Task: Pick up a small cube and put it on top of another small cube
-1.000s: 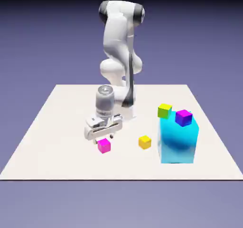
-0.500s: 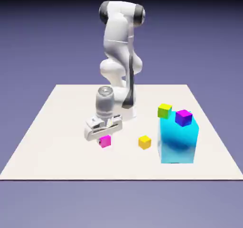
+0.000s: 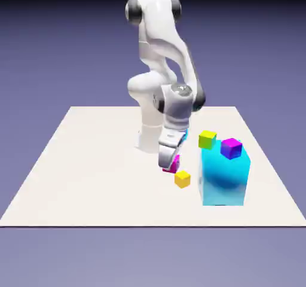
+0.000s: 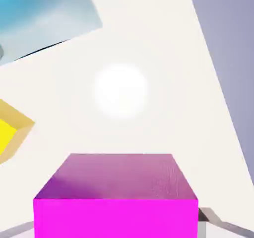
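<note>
My gripper (image 3: 171, 164) is shut on the small magenta-pink cube (image 3: 174, 167), which hangs just above the table, up and to the left of a small yellow cube (image 3: 182, 179). In the hand view the magenta cube (image 4: 116, 195) fills the bottom between my fingertips (image 4: 207, 216), and the yellow cube (image 4: 9, 133) shows at the left edge. A yellow-green cube (image 3: 207, 139) and a purple cube (image 3: 230, 147) rest on top of a big cyan block (image 3: 224, 181).
The cyan block stands on the white table (image 3: 77, 166) close to the exterior view's right of my hand, and its corner (image 4: 44, 14) shows top left in the hand view. The table's edge and the backdrop (image 4: 228, 43) run down the hand view's right.
My gripper has shut on the magenta cube, lifted it and carried it toward the exterior view's right, close to the yellow cube. The hand has turned as well.
</note>
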Motion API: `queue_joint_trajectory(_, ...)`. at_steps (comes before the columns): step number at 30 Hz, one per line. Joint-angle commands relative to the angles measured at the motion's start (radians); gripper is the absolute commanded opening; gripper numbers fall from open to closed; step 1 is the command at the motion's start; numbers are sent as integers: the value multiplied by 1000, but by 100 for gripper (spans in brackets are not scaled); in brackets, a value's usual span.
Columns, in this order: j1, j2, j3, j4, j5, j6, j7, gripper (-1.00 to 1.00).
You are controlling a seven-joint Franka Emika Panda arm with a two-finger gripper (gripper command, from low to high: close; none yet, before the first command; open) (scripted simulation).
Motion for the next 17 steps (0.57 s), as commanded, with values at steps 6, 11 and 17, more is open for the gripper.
queue_joint_trajectory(6, 58, -54, 217, 208, 13, -241, -214, -100)
queue_joint_trajectory(11, 72, -36, 270, 209, 13, -218, -269, -100)
queue_joint_trajectory(17, 69, -17, 267, 177, 12, -168, -267, 100)
